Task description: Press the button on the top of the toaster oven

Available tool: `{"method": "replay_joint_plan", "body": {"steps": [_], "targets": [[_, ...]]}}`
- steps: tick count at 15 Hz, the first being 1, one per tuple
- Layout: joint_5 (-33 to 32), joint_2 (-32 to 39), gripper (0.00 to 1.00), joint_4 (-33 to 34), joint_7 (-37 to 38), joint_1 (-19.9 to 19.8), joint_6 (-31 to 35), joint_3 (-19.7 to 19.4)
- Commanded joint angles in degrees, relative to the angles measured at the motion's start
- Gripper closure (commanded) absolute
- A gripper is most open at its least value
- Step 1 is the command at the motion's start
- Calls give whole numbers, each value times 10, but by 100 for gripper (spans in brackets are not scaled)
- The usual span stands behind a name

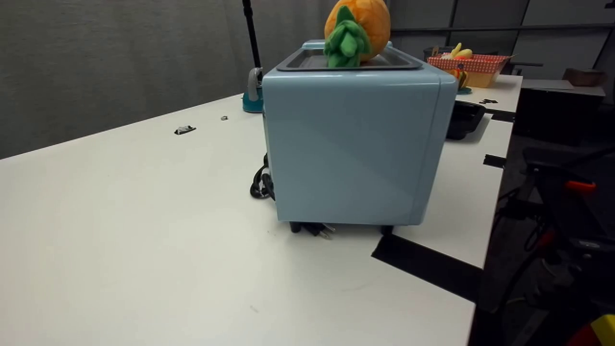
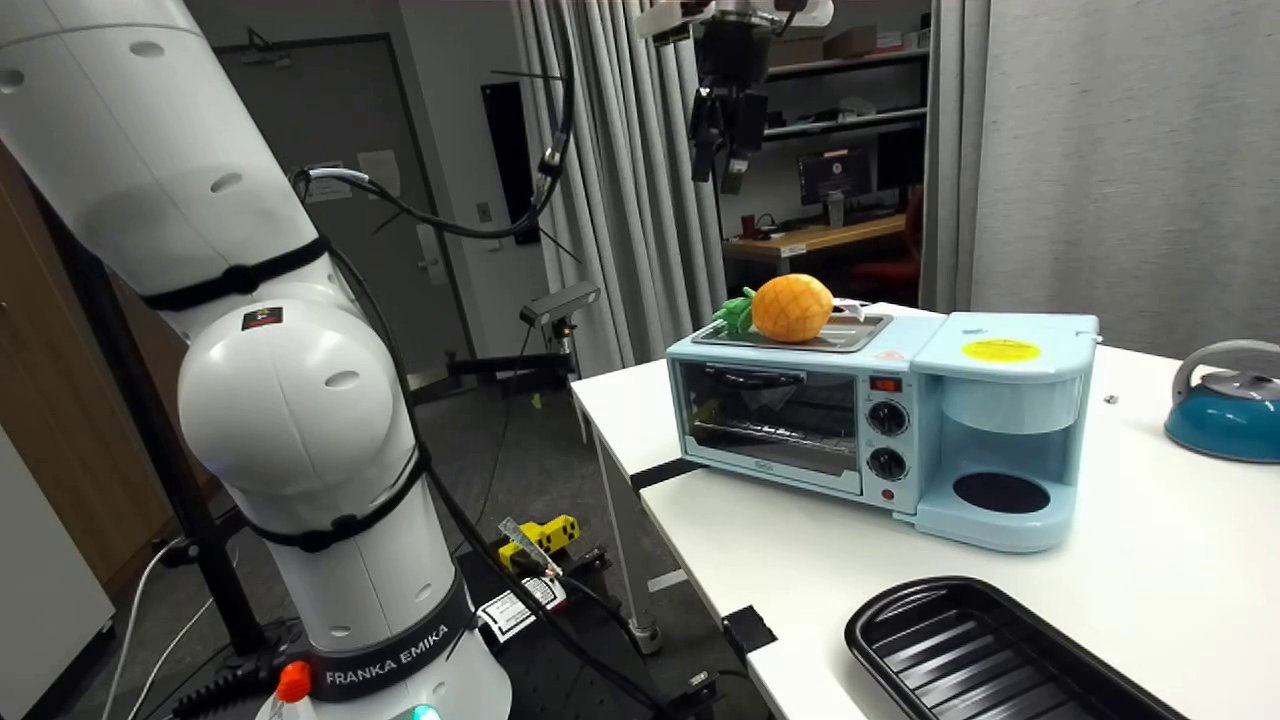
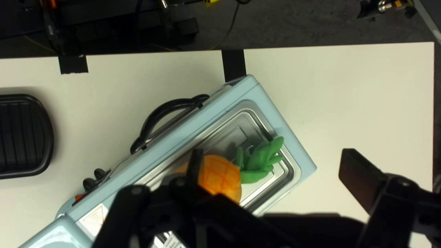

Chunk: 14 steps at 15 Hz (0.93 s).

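Nearest the camera, in the wrist view, is the gripper (image 3: 273,163), its dark fingers (image 3: 360,182) spread wide apart. It hides part of the orange plush pineapple (image 3: 222,175) and of the metal tray (image 3: 231,132) beneath. That tray sits on top of the pale blue toaster oven (image 2: 880,440), which stands on the white table (image 2: 1180,560), with the gripper well above it. The wrist view cuts off the oven's lower left end and the ridged black pan (image 3: 26,137). In an exterior view the oven shows only its plain end (image 1: 355,149), its front hidden, and the upper edge crops the pineapple. The teal kettle (image 2: 1230,415) runs past the right edge in an exterior view.

"FRANKA EMIKA" can be read on the base of the arm (image 2: 290,420). The yellow oval label (image 2: 1000,350) on the oven carries writing too small to read; the white sticker (image 3: 93,219) shows an orange triangle, its print blurred.
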Motion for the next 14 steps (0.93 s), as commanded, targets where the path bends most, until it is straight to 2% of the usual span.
{"method": "replay_joint_plan", "body": {"steps": [1, 7, 14], "targets": [[-24, 49, 0, 63, -6, -3, 23, 7], [-69, 110, 0, 130, -4, -5, 51, 0], [-102, 174, 0, 216, -9, -16, 50, -23]]}}
